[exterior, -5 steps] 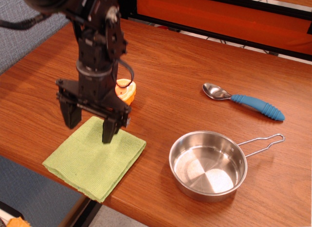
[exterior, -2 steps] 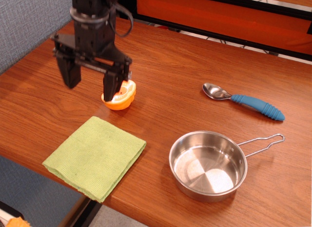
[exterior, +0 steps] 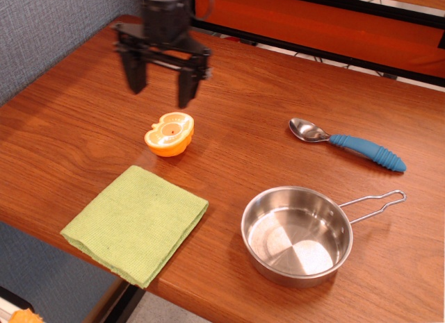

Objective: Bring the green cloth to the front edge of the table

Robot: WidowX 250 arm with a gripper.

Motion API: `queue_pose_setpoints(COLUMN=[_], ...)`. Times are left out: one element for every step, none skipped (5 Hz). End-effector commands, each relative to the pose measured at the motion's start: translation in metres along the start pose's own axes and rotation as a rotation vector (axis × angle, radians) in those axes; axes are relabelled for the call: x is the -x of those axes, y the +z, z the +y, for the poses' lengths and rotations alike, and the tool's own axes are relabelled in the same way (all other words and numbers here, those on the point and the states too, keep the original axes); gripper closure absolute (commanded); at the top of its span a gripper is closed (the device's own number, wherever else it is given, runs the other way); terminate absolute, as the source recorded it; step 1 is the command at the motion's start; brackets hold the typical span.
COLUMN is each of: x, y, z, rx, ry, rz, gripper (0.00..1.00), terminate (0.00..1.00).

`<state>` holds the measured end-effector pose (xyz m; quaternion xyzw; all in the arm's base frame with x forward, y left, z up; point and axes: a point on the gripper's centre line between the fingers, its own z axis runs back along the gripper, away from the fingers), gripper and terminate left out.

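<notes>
Cloth placement looks finished: the green cloth [exterior: 135, 223] lies flat at the tabletop's [exterior: 292, 94] front edge, one corner overhanging. Gripper [exterior: 163, 81] hangs empty, jaws apart, above the orange toy fruit [exterior: 169, 133]. Any retreat should go upward, well clear of it.
</notes>
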<state>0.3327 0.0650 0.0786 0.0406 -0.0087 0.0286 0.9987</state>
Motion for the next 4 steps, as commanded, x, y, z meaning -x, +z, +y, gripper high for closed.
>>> queue_pose_setpoints(x=[-0.040,-0.053,-0.055,-0.055], y=[0.013,0.007,0.002,0.002], z=[0.013,0.016,0.013,0.013], rx=[-0.008,-0.044,-0.043,-0.043], ry=[0.044,0.049,0.083,0.083], rz=[-0.060,-0.047,-0.067,-0.067], gripper=[0.00,0.00,0.00,0.00], terminate=[0.00,0.00,0.00,1.00])
